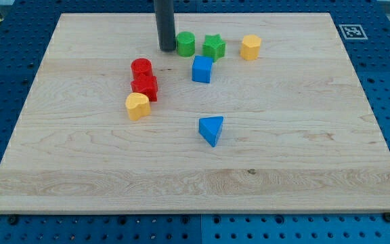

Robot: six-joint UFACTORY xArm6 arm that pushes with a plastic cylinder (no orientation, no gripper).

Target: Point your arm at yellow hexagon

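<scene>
Yellow hexagon sits at 3 o'clock of my tip, past green cylinder and green star. Counts on tabletop: two yellow, two green, two red, two blue. No fingers: bare rod.

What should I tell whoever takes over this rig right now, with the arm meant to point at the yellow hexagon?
My tip is down on the light wooden board, near the view's top, just left of the green cylinder block.
The yellow hexagon block sits further to the view's right, beyond the green star block, in the same row.
Done: nothing that shows; the tip is not at the hexagon.
Left: bring the tip over to the hexagon, probably skirting the two green blocks so they are not shoved. Don't confuse it with the yellow heart-shaped block at the view's left, below the two red blocks.
</scene>
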